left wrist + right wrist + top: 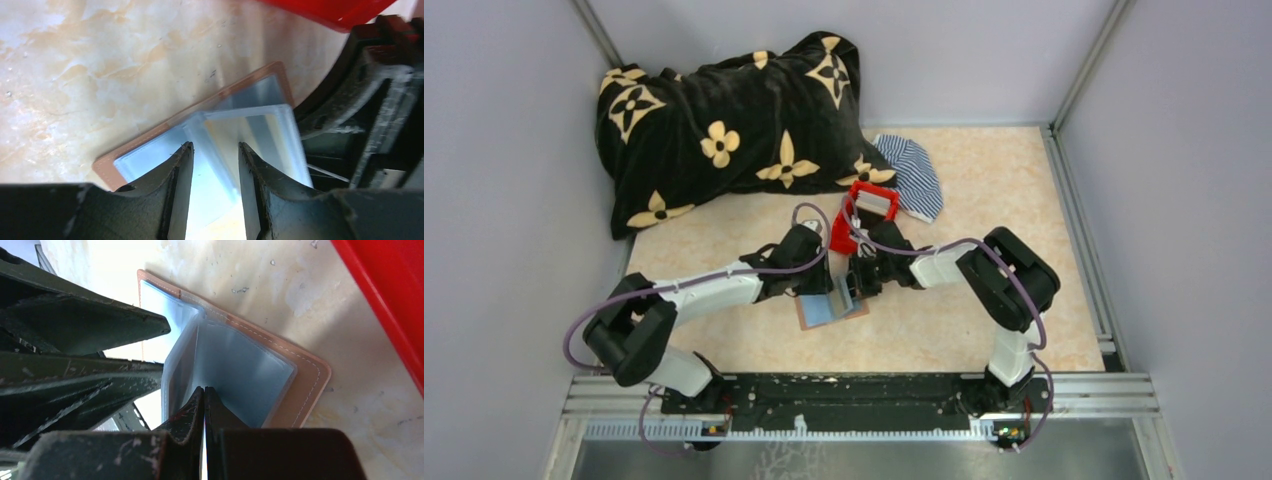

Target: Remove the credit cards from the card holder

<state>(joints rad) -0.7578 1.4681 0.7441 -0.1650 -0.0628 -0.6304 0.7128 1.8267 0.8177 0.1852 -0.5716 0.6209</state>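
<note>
The card holder lies open flat on the table, reddish-brown leather with clear, light-blue-looking sleeves inside. One sleeve leaf stands up from the fold. My left gripper is open, its fingers on either side of that raised leaf's edge without closing on it. My right gripper is shut, its tip down in the fold on the flat sleeve. From above, the left gripper and the right gripper meet over the holder. I cannot tell single credit cards apart in the sleeves.
A red open-top box stands just behind the holder with a grey flat piece in it; its wall is close to my right gripper. A black flowered blanket and a striped cloth lie at the back.
</note>
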